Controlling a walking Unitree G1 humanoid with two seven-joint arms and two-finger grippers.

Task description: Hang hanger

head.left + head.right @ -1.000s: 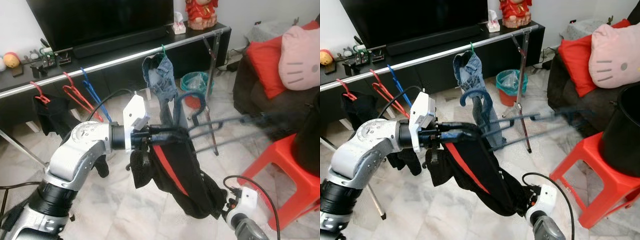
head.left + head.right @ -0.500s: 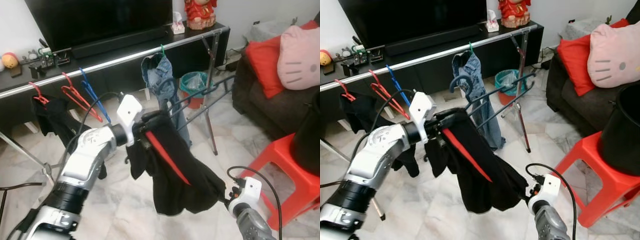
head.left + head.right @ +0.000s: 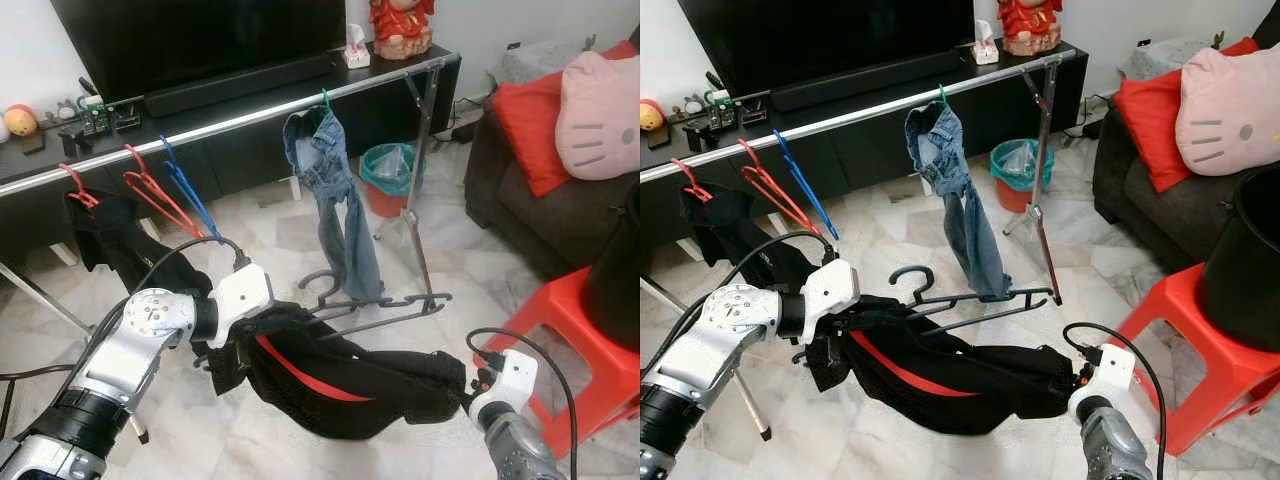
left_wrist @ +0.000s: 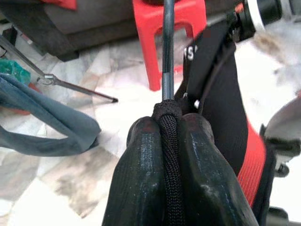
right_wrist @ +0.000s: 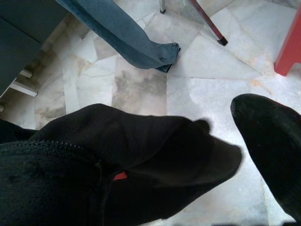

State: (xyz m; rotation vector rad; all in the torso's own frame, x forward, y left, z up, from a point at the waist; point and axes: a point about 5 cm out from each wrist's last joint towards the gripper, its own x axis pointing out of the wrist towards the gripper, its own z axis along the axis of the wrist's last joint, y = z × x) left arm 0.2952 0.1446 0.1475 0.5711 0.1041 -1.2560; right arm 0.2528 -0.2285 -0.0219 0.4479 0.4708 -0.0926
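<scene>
left eye view | jeans (image 3: 335, 190) on rail (image 3: 230, 122) | red stool (image 3: 575, 345) right

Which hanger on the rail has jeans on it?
The green hanger, farthest right on the silver rail; the red hangers and blue hanger carry no jeans.

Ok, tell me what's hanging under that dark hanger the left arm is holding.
A black garment with a red stripe sags below the dark hanger, held between the left tool and the right arm. The hanger's lower bar near the left tool is covered by fabric.
</scene>
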